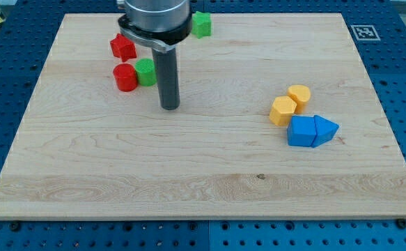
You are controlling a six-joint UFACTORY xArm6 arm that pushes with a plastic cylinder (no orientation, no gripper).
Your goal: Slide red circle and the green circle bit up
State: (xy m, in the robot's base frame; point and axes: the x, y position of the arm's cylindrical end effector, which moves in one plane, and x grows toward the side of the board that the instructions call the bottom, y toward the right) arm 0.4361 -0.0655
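The red circle (126,77) stands on the wooden board at the view's upper left. The green circle (146,72) touches it on its right side. My tip (170,107) rests on the board just right of and slightly below the green circle, a small gap apart from it. The rod rises from the tip to the arm's dark flange at the view's top.
A red star-shaped block (122,47) lies just above the red circle. A green block (201,24) sits near the board's top edge. A yellow heart (299,95), a yellow hexagon-like block (283,111), a blue cube (301,131) and a blue triangle (325,129) cluster at the right.
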